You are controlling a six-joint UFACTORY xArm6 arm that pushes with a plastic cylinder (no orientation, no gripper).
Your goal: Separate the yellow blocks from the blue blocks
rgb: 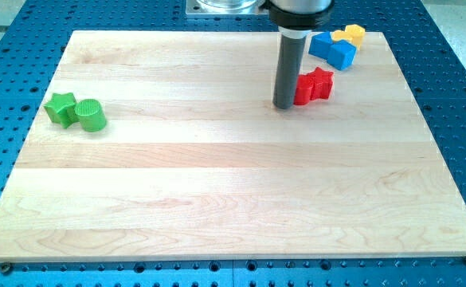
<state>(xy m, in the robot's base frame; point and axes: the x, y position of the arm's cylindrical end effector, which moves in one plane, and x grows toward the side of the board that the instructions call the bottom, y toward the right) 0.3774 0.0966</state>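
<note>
Blue blocks [333, 49] sit near the view's top right corner of the wooden board; how many there are I cannot tell. A yellow block [350, 34] lies just behind them and touches them. My tip [283, 105] rests on the board to the lower left of this group, right beside the left side of a red block [313, 86]. The red block lies between my tip and the blue blocks. The rod hides part of the red block's left edge.
A green star-shaped block [60, 107] and a green cylinder [91, 115] touch each other at the view's left edge of the board [233, 199]. A blue perforated table surrounds the board. The arm's base mount shows at the view's top.
</note>
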